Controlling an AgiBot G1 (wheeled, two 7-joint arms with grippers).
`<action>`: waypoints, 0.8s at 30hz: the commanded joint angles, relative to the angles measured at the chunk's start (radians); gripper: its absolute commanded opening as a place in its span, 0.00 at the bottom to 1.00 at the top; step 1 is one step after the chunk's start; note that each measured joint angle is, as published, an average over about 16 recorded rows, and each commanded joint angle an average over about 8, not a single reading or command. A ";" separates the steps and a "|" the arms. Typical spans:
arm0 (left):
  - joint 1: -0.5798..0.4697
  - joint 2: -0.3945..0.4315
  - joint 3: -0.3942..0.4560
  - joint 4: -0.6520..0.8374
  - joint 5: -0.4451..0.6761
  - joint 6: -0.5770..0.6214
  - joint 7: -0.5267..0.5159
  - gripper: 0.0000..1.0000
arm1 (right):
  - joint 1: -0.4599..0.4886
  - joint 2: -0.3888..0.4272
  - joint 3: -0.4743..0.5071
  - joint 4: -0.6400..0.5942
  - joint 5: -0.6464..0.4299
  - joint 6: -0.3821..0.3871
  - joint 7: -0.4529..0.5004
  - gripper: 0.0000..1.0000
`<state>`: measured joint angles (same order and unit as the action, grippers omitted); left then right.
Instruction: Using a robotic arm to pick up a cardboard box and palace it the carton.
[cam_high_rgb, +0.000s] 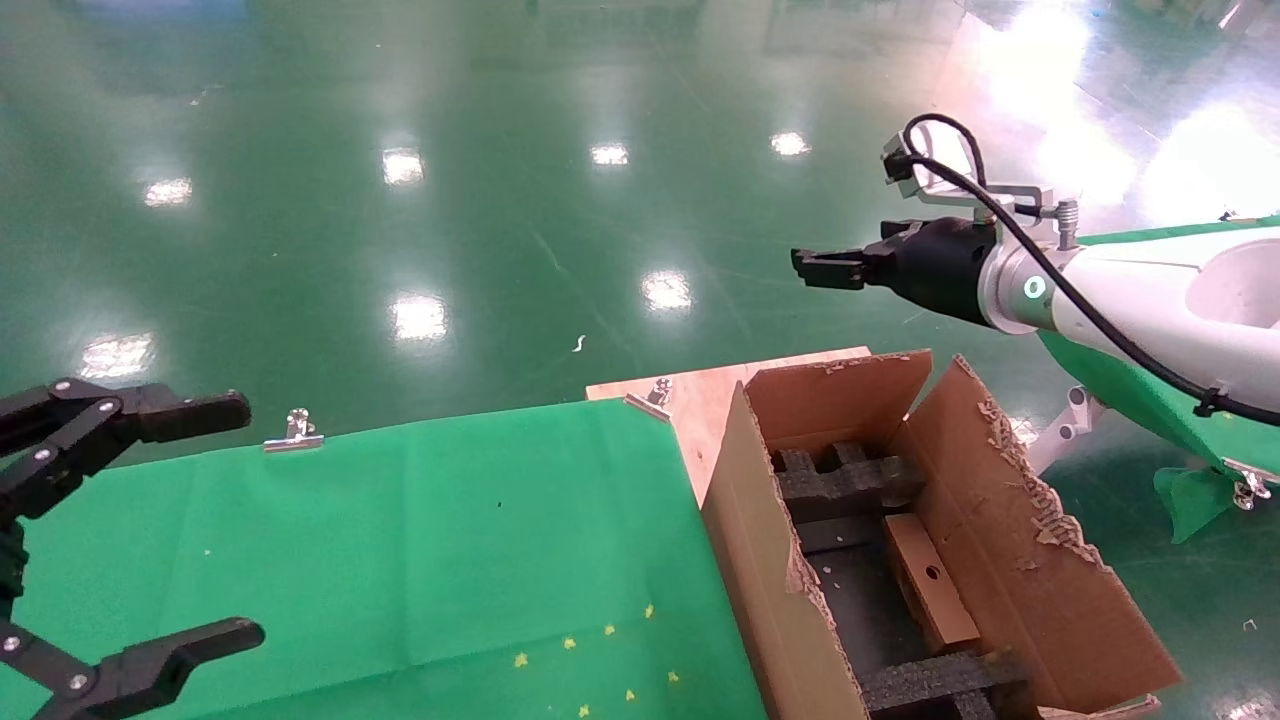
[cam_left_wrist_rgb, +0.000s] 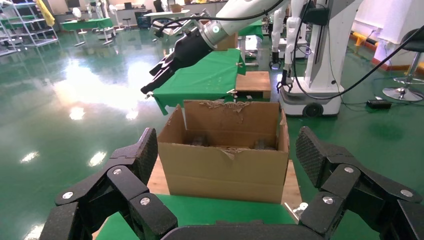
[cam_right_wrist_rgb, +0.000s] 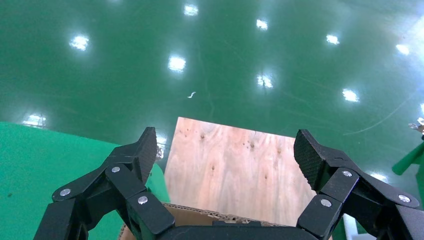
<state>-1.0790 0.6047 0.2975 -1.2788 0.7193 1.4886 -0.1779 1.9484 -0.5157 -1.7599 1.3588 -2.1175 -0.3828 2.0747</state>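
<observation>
The small brown cardboard box (cam_high_rgb: 930, 585), with one round hole, lies inside the carton (cam_high_rgb: 1000, 540) between black foam blocks (cam_high_rgb: 850, 480). The carton is large, with ragged flaps, and stands on a plywood board beside the green table. The white robotic arm's right gripper (cam_high_rgb: 815, 268) hovers high above the carton's far end; in the right wrist view this gripper (cam_right_wrist_rgb: 225, 150) is open and empty over the plywood (cam_right_wrist_rgb: 235, 170). My left gripper (cam_high_rgb: 250, 518) is open over the table's left edge, and the left wrist view shows it (cam_left_wrist_rgb: 228, 150) facing the carton (cam_left_wrist_rgb: 225, 170).
A green cloth covers the table (cam_high_rgb: 400, 540), held by metal clips (cam_high_rgb: 295, 432). The plywood board (cam_high_rgb: 700, 395) juts past the carton. Another green-covered table (cam_high_rgb: 1130, 390) stands at the right under the white arm. Shiny green floor lies beyond.
</observation>
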 joint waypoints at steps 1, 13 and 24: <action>0.000 0.000 0.000 0.000 0.000 0.000 0.000 1.00 | -0.007 -0.001 0.001 -0.002 -0.002 -0.007 -0.002 1.00; 0.000 0.000 0.001 0.001 0.000 0.000 0.000 1.00 | -0.176 -0.019 0.293 -0.015 0.273 -0.223 -0.374 1.00; -0.001 0.000 0.001 0.001 -0.001 0.000 0.001 1.00 | -0.340 -0.037 0.572 -0.029 0.535 -0.433 -0.730 1.00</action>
<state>-1.0796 0.6044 0.2987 -1.2782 0.7186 1.4885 -0.1772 1.6080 -0.5530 -1.1871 1.3295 -1.5821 -0.8157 1.3445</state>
